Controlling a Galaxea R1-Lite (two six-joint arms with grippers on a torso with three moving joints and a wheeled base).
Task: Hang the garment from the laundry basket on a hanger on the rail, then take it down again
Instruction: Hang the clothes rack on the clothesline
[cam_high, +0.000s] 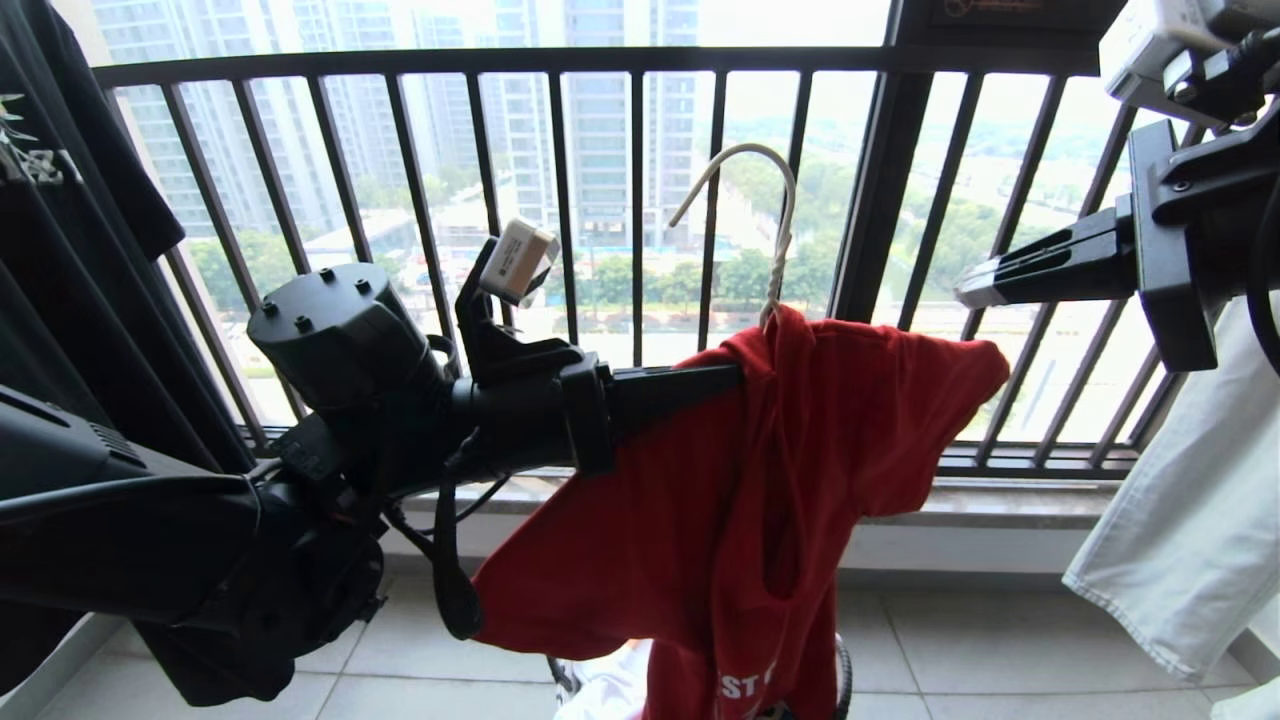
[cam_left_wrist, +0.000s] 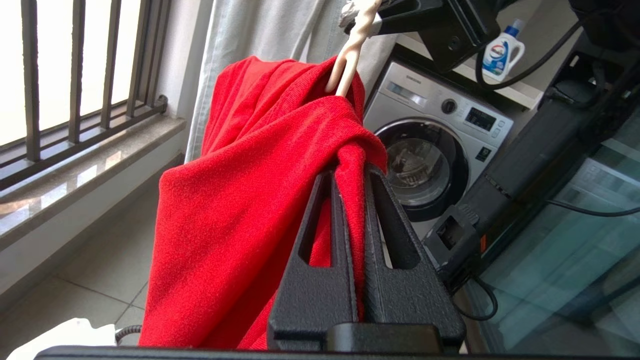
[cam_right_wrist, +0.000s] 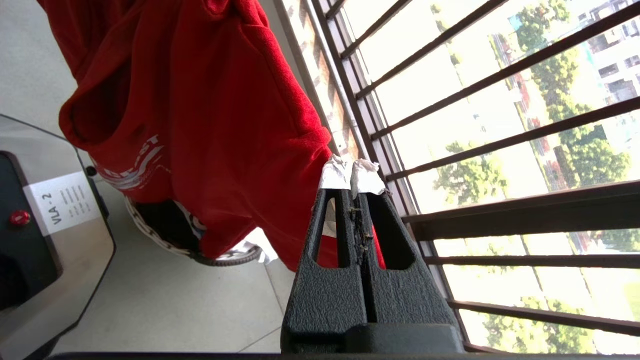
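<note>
The garment, a bright red T-shirt with white lettering low down, hangs draped over the hanger. The hanger's pale hook stands free in the air in front of the window bars. My left gripper reaches in from the left and is shut on a fold of red cloth just under the hanger's neck. My right gripper is off to the right of the shirt's sleeve, shut with nothing between its taped tips. The laundry basket sits on the floor under the shirt. The rail is out of view.
The black barred window railing runs close behind the shirt. A black T-shirt hangs at the left and a white cloth at the right. A washing machine with a detergent bottle stands beyond my right arm.
</note>
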